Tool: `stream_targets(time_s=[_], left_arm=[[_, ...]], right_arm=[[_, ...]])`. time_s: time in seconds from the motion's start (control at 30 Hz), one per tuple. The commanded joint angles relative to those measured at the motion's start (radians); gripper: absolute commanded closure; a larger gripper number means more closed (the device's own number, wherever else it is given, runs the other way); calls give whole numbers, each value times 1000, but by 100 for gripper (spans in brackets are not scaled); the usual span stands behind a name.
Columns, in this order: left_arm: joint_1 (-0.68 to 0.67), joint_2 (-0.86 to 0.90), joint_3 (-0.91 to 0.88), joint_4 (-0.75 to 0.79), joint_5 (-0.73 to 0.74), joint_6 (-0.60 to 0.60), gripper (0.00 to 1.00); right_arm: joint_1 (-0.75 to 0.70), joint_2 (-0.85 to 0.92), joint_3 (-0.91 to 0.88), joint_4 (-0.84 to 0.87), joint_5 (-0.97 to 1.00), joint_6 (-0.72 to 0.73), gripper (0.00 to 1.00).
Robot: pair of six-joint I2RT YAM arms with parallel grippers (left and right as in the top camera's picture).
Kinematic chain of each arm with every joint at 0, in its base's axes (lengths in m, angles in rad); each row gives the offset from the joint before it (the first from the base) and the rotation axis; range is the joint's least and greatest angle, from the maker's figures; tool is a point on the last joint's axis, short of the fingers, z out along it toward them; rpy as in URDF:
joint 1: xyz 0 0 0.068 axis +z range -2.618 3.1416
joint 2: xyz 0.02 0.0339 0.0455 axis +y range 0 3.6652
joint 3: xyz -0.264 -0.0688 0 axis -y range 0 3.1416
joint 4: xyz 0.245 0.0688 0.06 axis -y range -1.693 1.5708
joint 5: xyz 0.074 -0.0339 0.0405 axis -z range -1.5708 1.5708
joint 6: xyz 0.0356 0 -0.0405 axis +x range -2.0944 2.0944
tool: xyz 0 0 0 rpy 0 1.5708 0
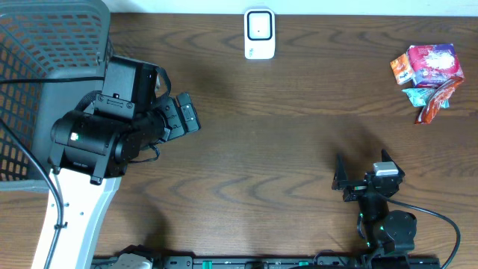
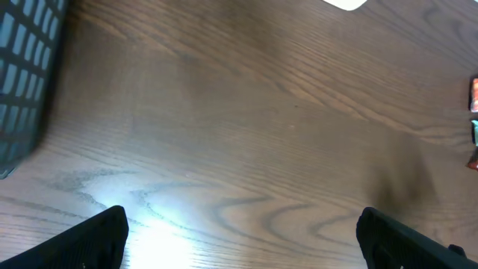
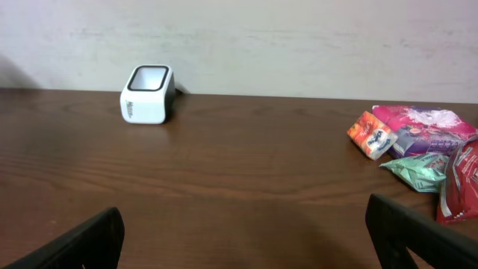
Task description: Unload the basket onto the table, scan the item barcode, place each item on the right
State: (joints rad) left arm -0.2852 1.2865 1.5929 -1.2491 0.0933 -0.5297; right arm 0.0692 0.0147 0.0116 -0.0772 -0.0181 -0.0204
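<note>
Items: pile of colourful snack packets (image 1: pixel 427 73), upper right of the overhead frame, nothing gripping it.
Scanner: small white box-shaped barcode scanner (image 1: pixel 260 33), top centre, window upward.
Left gripper (image 2: pixel 243 239): jaws fully spread, nothing held.
Right gripper (image 3: pixel 246 239): jaws fully spread, nothing held.
Recommendation: right arm sat nearest; pinch one packet by its edge, leaving the barcode uncovered.

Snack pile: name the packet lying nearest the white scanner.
The small orange box, on the pile's edge facing the scanner; the pink box, green packet and red packet lie beyond it.
</note>
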Motion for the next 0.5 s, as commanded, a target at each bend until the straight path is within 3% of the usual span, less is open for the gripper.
stream_targets(time_s=[0.0,0.27,0.47], left_arm=[[1,-5,6,0,-98,8,2],[25,-34,-28,-11,-135,109,2],[94,-210,-254,80,-124,174,2]], right_arm=[[-7,-9,-6,2,8,-18,1],[-7,-9,-6,2,8,-18,1],[-7,-9,-6,2,8,-18,1]])
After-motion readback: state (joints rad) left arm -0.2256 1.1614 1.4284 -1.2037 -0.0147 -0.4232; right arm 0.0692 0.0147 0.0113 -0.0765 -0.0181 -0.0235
